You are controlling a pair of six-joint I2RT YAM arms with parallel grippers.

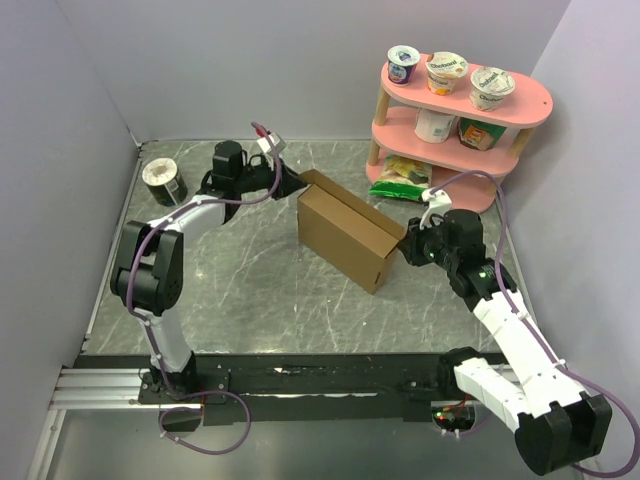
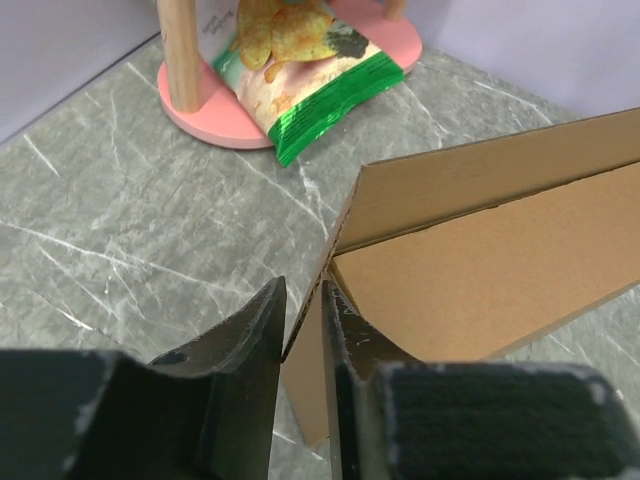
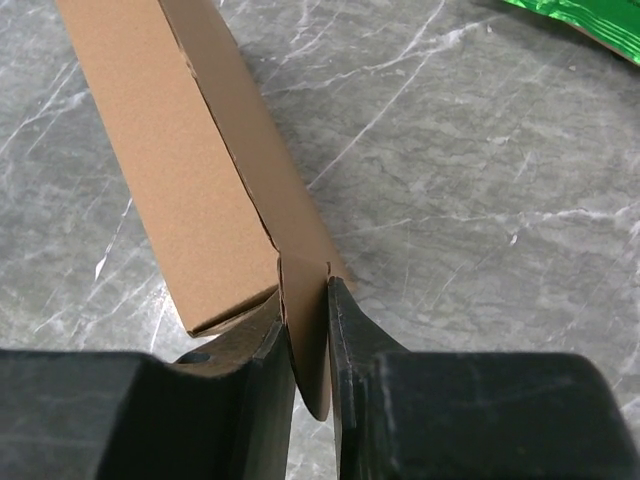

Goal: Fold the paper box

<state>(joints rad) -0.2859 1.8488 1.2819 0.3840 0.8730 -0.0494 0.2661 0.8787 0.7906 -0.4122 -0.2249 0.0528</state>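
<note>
Right gripper (image 3: 307, 300) is clamped on the end tab of the plain brown cardboard paper box (image 3: 190, 190), which stretches ahead of it on the grey marbled table (image 3: 480, 150). At the box's far end, left gripper (image 2: 303, 290) pinches a corner flap. Both grips should probably stay firm, and the fold should follow the crease slowly.

The paper box (image 1: 345, 235) is plain brown and unprinted; the desk (image 1: 250, 300) is grey, marbled with thin white veins; the shelf (image 1: 535, 99) is pink on pale wooden posts; the snack bag (image 2: 300, 70) is green-edged, picturing yellow crisps; the left hand (image 2: 303, 300) and right hand (image 3: 308, 300) are black.
</note>
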